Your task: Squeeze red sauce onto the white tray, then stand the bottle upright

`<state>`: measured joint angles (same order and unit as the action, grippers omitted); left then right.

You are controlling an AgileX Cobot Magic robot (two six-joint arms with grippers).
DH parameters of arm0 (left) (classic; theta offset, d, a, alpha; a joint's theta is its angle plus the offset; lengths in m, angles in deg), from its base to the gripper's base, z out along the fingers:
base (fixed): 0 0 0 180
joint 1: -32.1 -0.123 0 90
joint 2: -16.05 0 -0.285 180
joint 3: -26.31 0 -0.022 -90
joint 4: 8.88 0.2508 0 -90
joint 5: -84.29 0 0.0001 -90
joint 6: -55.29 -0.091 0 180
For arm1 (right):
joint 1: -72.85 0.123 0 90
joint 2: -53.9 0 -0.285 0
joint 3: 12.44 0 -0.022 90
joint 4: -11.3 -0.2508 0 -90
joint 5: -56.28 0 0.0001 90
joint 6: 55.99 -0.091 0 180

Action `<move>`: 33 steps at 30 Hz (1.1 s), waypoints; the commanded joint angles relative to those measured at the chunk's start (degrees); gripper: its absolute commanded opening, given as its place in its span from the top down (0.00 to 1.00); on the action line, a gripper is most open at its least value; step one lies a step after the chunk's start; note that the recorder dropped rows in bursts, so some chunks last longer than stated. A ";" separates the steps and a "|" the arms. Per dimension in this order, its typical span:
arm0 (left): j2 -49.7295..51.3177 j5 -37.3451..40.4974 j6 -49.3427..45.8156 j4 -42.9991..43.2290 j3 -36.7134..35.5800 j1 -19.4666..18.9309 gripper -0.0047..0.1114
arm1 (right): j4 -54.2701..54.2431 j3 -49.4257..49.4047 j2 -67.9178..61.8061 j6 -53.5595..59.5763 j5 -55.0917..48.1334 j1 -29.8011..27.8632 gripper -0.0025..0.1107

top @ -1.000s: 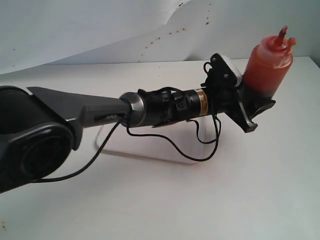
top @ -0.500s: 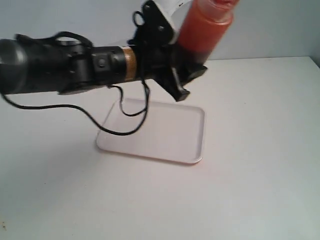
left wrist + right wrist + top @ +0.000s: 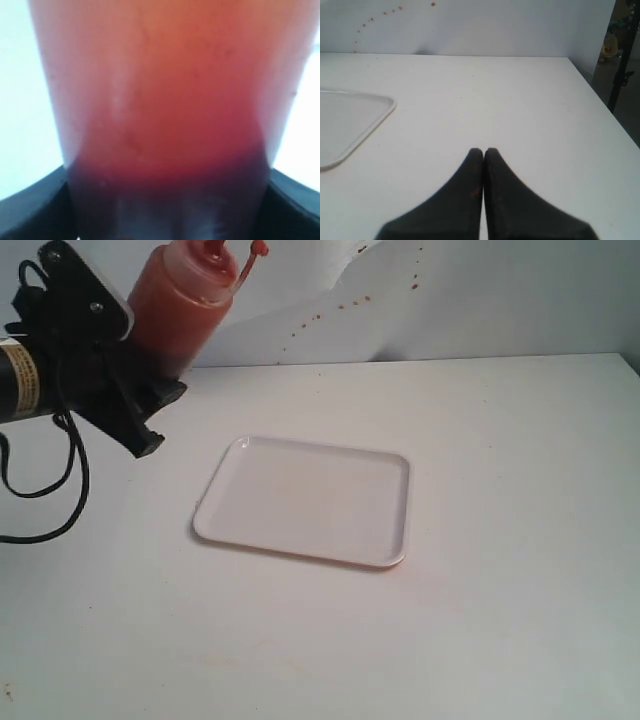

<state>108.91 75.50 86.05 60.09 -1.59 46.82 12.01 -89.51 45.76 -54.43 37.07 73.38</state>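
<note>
The bottle, translucent with dark red sauce inside, is held upright in the air at the far left, its thin red nozzle and tethered cap pointing up. My left gripper is shut on its lower body. The bottle fills the left wrist view, with a black finger on each side. The white tray lies flat mid-table, to the right of and below the bottle; its surface looks plain white. No red sauce shows outside the bottle. My right gripper is shut on nothing, well above the table beside the tray's corner.
Reddish-brown specks dot the white back wall. The white table's edge runs close by in the right wrist view, with dark floor and a stand beyond it. A black cable hangs from the left arm.
My left arm has swung from the right, across above the tray, to the far left, carrying the bottle upright. The tray, earlier partly covered by the arm, now shows fully.
</note>
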 commanded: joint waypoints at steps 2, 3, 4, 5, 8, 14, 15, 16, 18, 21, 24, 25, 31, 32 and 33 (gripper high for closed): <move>-3.08 3.82 0.00 3.05 -0.94 -0.02 0.96 | 4.29 -0.14 0.36 1.67 3.40 0.08 0.98; -3.08 4.74 0.00 4.28 -0.94 -0.02 0.96 | 0.76 -0.14 0.36 0.68 5.12 0.08 0.98; -3.08 5.50 0.00 5.79 -0.94 -0.02 0.96 | -3.56 -0.14 0.36 0.23 7.19 0.08 0.98; -3.08 6.60 0.00 7.47 -0.94 -0.02 0.96 | -5.31 -0.14 0.36 0.52 10.12 0.08 0.98; -3.08 7.64 0.00 14.16 -0.94 -0.02 0.96 | -14.94 -0.14 0.36 -0.84 20.60 0.08 0.98; -3.08 8.40 0.00 30.97 -0.94 0.84 0.96 | -22.80 -0.14 0.36 -5.59 24.56 0.46 0.98; -3.08 8.79 -2.01 30.97 -0.67 0.84 0.96 | -22.70 -0.14 0.36 -7.17 24.56 0.97 0.98; -2.95 9.55 -3.47 30.97 -0.38 0.84 0.96 | -22.55 -0.14 0.36 -7.96 24.16 1.83 0.98; -2.95 10.29 -6.39 30.97 0.50 0.84 0.96 | -22.15 1.79 0.36 -8.07 23.59 4.17 0.98; -2.95 10.51 -9.04 30.97 2.42 0.84 0.96 | -21.86 6.92 0.36 -8.07 23.56 9.50 0.98; -2.95 10.64 -10.76 30.97 4.69 0.84 0.96 | -18.62 11.90 -3.55 -7.96 23.71 14.64 0.98; -2.95 10.64 -11.81 30.97 5.25 0.84 0.96 | -18.62 13.53 -5.71 -7.96 23.71 16.33 0.98; -2.95 12.31 -18.46 30.97 8.17 0.84 0.96 | -18.62 23.09 -25.57 -7.71 23.71 25.58 0.98; -2.95 12.31 -19.80 30.97 8.48 0.84 0.96 | -18.62 25.14 -28.78 -7.20 23.71 27.03 0.98; -2.95 12.31 -20.90 30.97 8.74 0.84 0.96 | -18.62 26.88 -32.02 -6.19 23.71 28.13 0.98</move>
<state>106.90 86.41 68.01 91.76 5.70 47.43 -7.72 -67.39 22.40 -62.34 60.69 98.24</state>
